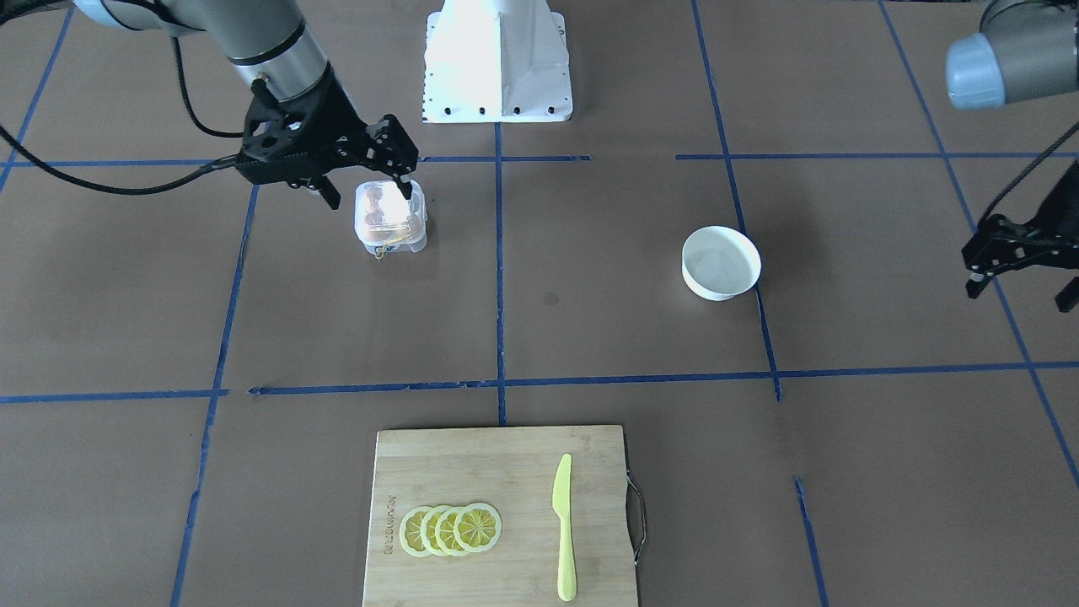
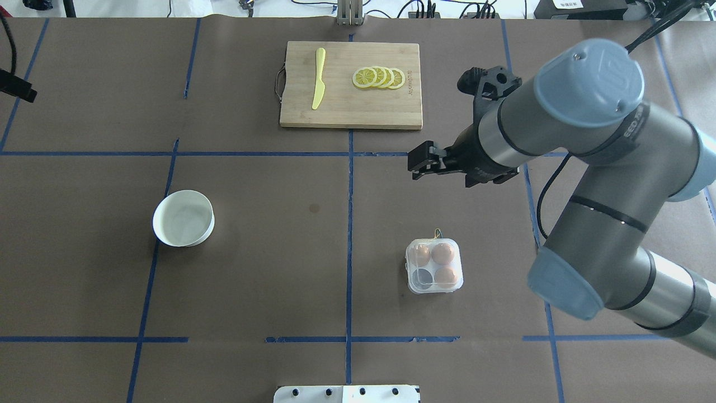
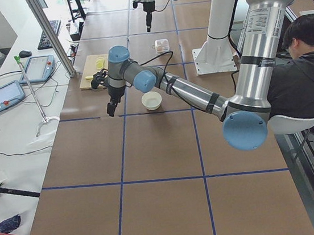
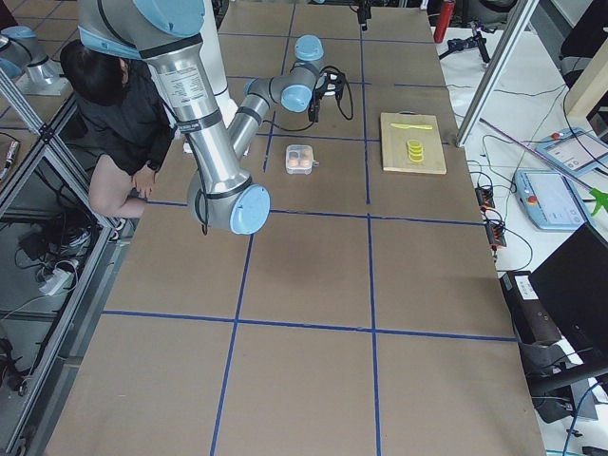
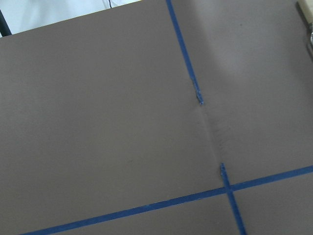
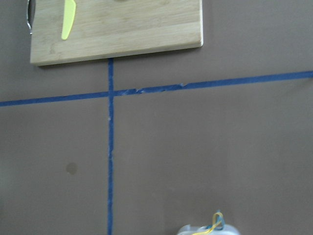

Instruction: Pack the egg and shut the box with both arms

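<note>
The box point(image 2: 434, 266) sits at four o'clock from the middle of the counter point(image 2: 279, 268) in the overhead view. It is nearly square, with no clear long axis, and its yellow strand point(image 2: 436, 232) points to twelve o'clock, away from the robot. That view shows three eggs point(image 2: 443, 252) and one dark cell at seven o'clock. In the front-facing view a finger of the right hand point(image 1: 371, 190) covers part of the box; that hand is raised, jaws spread, holding nothing. The right wrist view catches only strand and rim at five o'clock. The left hand point(image 1: 1020, 291) hangs well apart, fingers spread, empty.
</note>
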Controlling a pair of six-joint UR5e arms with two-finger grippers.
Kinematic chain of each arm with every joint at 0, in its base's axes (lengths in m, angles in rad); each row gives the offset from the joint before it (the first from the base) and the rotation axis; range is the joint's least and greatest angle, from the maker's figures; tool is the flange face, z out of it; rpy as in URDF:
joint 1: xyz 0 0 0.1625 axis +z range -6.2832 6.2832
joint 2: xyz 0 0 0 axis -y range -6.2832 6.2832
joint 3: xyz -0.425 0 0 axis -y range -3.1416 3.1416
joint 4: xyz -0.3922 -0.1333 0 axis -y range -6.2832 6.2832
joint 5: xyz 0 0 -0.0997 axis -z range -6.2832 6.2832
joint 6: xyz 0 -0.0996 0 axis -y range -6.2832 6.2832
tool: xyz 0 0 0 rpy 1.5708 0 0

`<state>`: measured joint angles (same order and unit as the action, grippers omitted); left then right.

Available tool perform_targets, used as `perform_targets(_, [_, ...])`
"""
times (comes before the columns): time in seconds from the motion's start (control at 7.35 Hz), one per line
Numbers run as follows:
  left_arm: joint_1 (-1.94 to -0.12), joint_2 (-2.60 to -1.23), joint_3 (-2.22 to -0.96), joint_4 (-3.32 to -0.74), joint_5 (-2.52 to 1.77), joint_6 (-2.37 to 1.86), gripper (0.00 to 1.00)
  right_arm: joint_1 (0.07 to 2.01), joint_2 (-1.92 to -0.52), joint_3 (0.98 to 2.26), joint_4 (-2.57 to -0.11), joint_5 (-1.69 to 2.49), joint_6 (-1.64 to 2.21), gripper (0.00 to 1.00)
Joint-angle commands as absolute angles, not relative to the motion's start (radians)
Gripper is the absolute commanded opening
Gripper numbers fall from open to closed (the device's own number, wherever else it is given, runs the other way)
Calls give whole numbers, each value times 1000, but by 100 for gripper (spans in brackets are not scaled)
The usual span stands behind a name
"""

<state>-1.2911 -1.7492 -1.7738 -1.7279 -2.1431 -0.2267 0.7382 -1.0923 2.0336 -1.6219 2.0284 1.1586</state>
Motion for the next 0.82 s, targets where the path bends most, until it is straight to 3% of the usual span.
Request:
perform_targets(0.0, [-1434,-1709,-1691,-1724,-2201,13,100,909,-1107,2031,-1844,2071,769,100])
perform_targets(0.14, [-1465,-1694,-1677,-1715,-2201,61,100,992,-1144,2025,-1933,2092,559,100])
perform_targets(0.68, [-1575,-1534,-1652,-1732,-2281,196,100,1403,-1564,2016,-1927,2334,27,100])
